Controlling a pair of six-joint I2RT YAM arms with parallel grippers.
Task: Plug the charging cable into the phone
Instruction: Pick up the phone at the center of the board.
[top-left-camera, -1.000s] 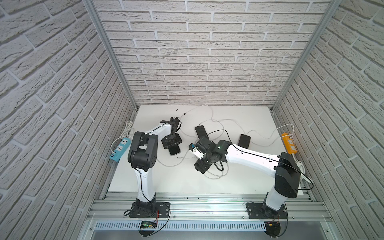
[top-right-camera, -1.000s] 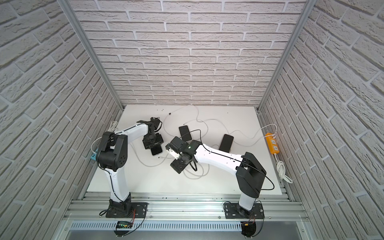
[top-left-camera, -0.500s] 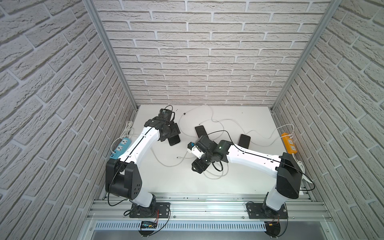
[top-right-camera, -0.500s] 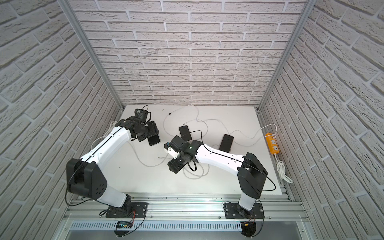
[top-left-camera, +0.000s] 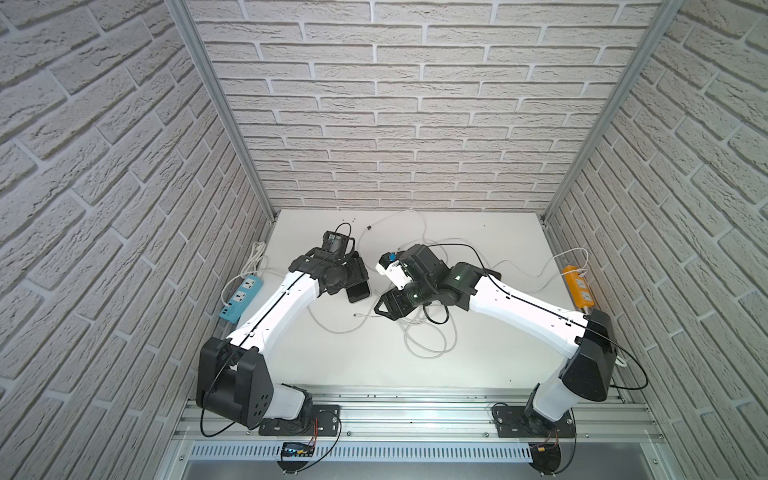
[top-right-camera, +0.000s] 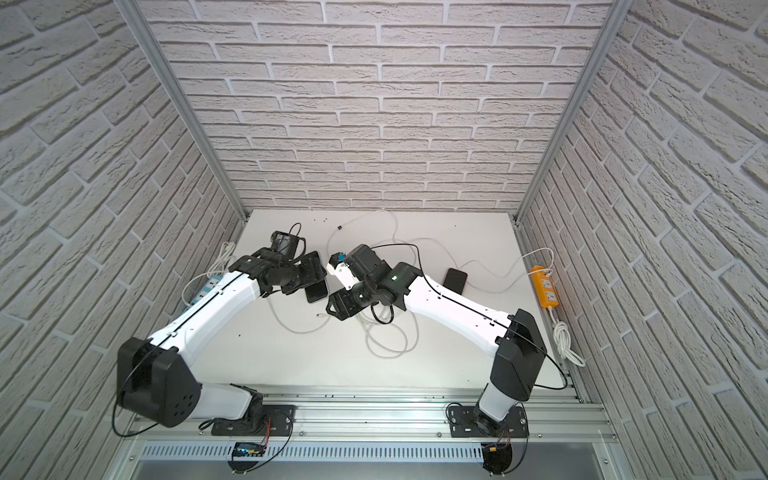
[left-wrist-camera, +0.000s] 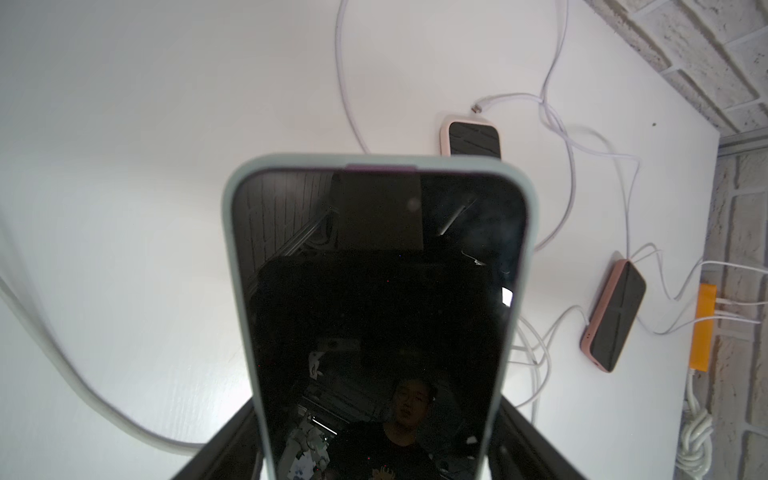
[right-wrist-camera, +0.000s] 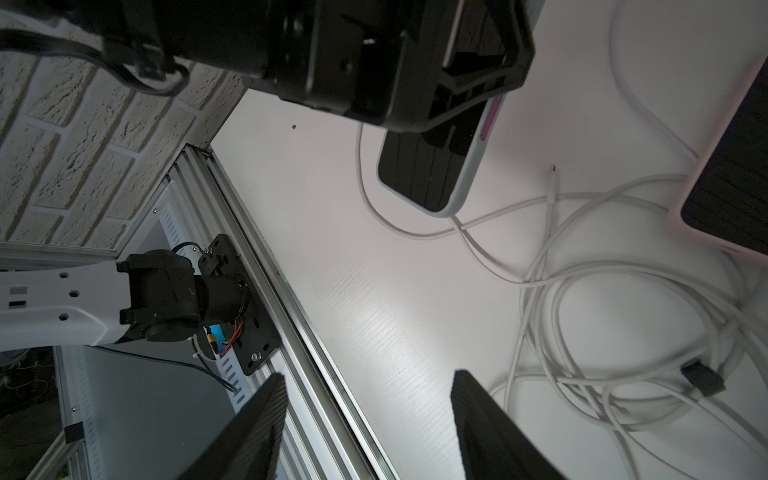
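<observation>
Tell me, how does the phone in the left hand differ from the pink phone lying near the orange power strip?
The held phone has a pale grey-green case; the pink phone has a pink one. The held phone is gripped by the left hand; the pink phone lies flat on the table, untouched. Both screens are dark.

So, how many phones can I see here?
3. The black-screened phone in a pale green case sits in the left gripper. Two black-screened phones in pink cases lie on the white table: one by a loose cable plug, one nearer the orange power strip.
</observation>
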